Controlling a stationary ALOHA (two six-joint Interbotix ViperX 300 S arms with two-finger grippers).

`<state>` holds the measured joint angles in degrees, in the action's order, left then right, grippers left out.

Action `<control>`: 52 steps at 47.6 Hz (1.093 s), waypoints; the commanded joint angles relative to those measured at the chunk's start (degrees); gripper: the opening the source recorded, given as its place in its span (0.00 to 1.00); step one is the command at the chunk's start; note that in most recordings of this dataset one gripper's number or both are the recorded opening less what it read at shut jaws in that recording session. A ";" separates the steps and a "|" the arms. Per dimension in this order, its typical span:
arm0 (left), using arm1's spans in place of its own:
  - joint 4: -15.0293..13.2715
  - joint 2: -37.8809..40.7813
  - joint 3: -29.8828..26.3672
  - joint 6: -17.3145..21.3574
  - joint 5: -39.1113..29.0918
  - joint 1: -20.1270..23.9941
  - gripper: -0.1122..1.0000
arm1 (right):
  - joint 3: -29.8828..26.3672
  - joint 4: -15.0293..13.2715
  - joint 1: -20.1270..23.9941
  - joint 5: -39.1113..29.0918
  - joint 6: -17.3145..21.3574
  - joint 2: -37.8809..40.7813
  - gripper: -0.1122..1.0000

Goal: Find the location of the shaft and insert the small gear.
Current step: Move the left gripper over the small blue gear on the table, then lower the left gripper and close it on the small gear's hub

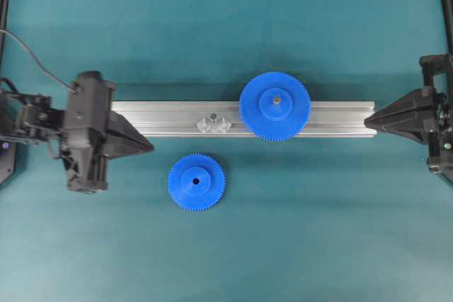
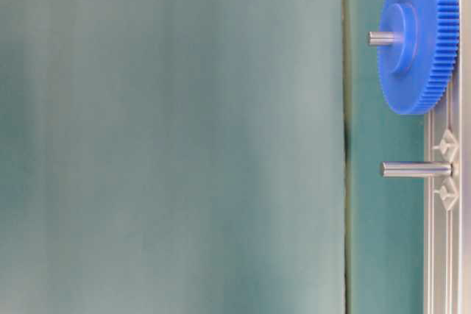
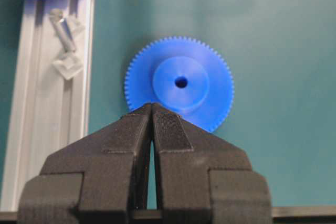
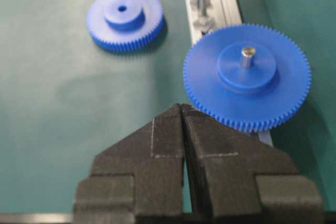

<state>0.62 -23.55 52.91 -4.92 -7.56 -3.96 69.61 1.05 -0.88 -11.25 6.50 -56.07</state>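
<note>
The left gripper [image 1: 150, 145] sits at the left end of the aluminium rail [image 1: 163, 114], its fingers [image 3: 137, 129] pressed together and empty. The small gear [image 1: 196, 182] lies flat on the green worktop [image 1: 318, 231], hub up, just beside the rail and near the left fingertips, not touching them. The shaft [image 1: 211, 119] stands upright on the rail between two clear brackets, bare. The large gear [image 1: 274, 105] sits on its own pin further right. The right gripper [image 1: 367, 121] points at the rail's right end, fingers [image 4: 210, 140] likewise closed on nothing, well apart from the small gear.
</note>
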 commanded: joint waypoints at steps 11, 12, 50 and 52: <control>0.09 8.00 -7.21 -1.41 -5.19 -0.62 0.11 | -0.35 0.09 -0.18 -0.35 0.70 0.53 0.13; 0.18 8.61 -7.56 -1.32 -5.54 -0.53 0.11 | -0.26 0.00 -0.18 -0.35 0.70 0.62 0.13; 0.35 23.29 -21.71 3.78 -18.90 -3.16 0.11 | 0.79 0.09 -0.53 -0.44 0.70 0.53 0.13; 0.35 23.73 -22.41 4.48 -19.34 -2.99 0.11 | 0.79 0.00 -0.62 -0.44 0.70 0.53 0.13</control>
<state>0.79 0.26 32.87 -1.23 -26.19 -6.77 71.02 1.05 -1.23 -11.95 6.50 -56.07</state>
